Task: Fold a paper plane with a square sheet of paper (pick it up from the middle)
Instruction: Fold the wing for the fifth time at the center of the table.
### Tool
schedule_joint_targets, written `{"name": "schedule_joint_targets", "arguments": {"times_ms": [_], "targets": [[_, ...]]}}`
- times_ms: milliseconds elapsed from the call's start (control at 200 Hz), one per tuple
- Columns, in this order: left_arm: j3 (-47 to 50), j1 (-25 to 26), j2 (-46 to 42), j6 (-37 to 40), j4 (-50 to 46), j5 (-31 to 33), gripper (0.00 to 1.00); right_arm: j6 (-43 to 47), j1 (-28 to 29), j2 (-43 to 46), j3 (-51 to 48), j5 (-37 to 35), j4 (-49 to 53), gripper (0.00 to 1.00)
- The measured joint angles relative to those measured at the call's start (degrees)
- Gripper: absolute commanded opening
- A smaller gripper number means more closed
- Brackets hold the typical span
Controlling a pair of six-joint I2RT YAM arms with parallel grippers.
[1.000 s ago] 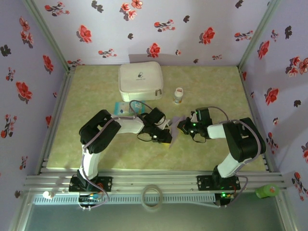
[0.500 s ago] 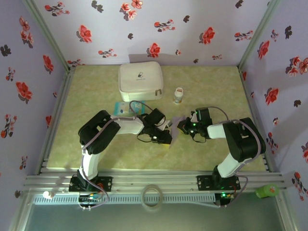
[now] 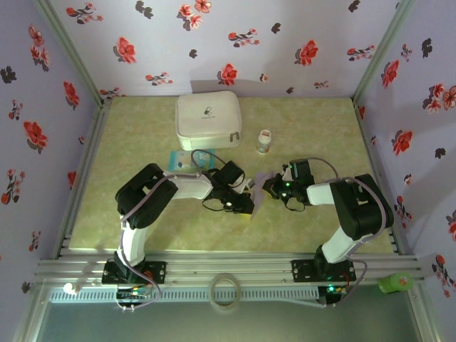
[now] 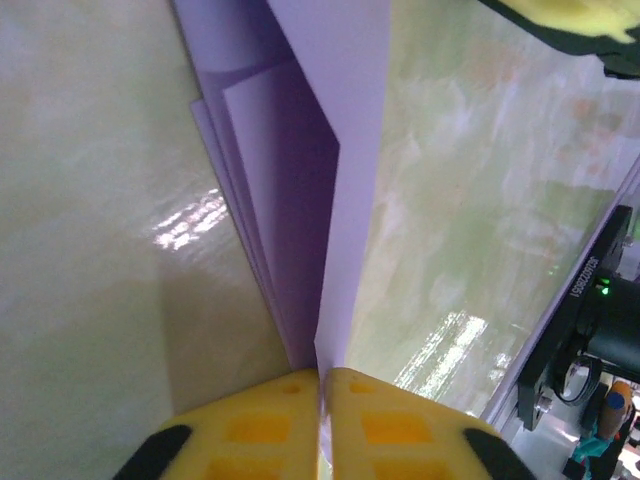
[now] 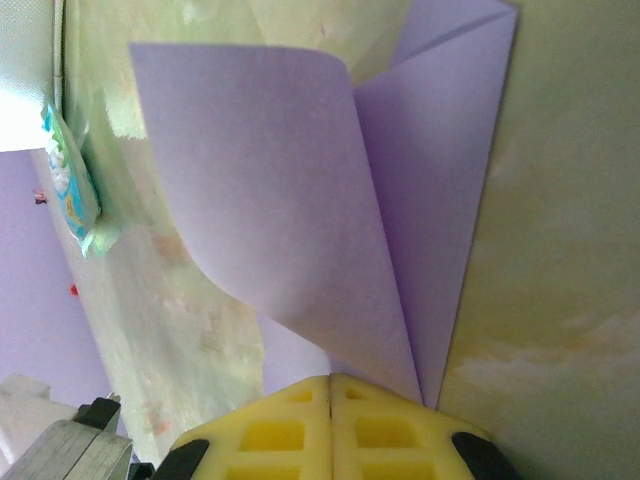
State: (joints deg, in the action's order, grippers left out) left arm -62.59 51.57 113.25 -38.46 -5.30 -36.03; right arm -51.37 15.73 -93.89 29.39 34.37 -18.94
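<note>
The square sheet of paper (image 3: pixel 259 186) is lavender and folded into several layers, and it rests between my two grippers on the middle of the table. My left gripper (image 3: pixel 249 207) holds its near-left end. In the left wrist view the yellow pads (image 4: pixel 390 425) are pressed together on a paper (image 4: pixel 300 200) edge that runs up from the seam, so the left gripper (image 4: pixel 322 376) is almost shut. My right gripper (image 3: pixel 270 189) meets the sheet from the right. Its pads (image 5: pixel 390 430) are closed at the base of the folded paper (image 5: pixel 300 180), where one flap curls open to the left.
A white zip case (image 3: pixel 208 120) lies at the back of the table, with a small bottle (image 3: pixel 264 141) to its right. A teal-and-white packet (image 3: pixel 187 159) lies behind the left arm and appears as the packet (image 5: pixel 70 180) in the right wrist view. Flowered walls close three sides.
</note>
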Motion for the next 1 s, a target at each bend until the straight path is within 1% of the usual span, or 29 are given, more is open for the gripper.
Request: {"name": "schedule_joint_targets", "arguments": {"times_ms": [80,185,280,395,465,600,770,1000], "targets": [[1.4,0.2,-1.5,-0.2,-0.6,0.6,0.19,0.0,0.0,0.0,0.0,0.0,0.0,0.06],[2.7,0.5,-4.1,-0.2,-2.3,2.3,0.21,0.0,0.0,0.0,0.0,0.0,0.0,0.06],[2.8,0.5,-6.6,-0.3,-3.0,3.9,0.20,0.0,0.0,0.0,0.0,0.0,0.0,0.06],[2.6,0.5,-9.6,-0.9,-2.5,5.2,0.16,0.0,0.0,0.0,0.0,0.0,0.2,0.06],[1.6,0.5,-10.0,-1.5,-2.1,5.4,0.13,0.0,0.0,0.0,0.0,0.0,0.2,0.06],[-2.6,0.5,-8.3,-2.2,-1.3,4.7,0.11,0.0,0.0,0.0,0.0,-0.1,0.2,0.06],[-8.2,1.0,-3.2,-2.6,-0.5,2.9,0.11,0.0,0.0,0.1,0.0,-0.1,0.2,0.06],[-9.8,1.9,1.7,-2.5,-1.9,2.4,0.10,0.0,0.0,0.1,0.2,-0.1,0.5,0.06]]}}
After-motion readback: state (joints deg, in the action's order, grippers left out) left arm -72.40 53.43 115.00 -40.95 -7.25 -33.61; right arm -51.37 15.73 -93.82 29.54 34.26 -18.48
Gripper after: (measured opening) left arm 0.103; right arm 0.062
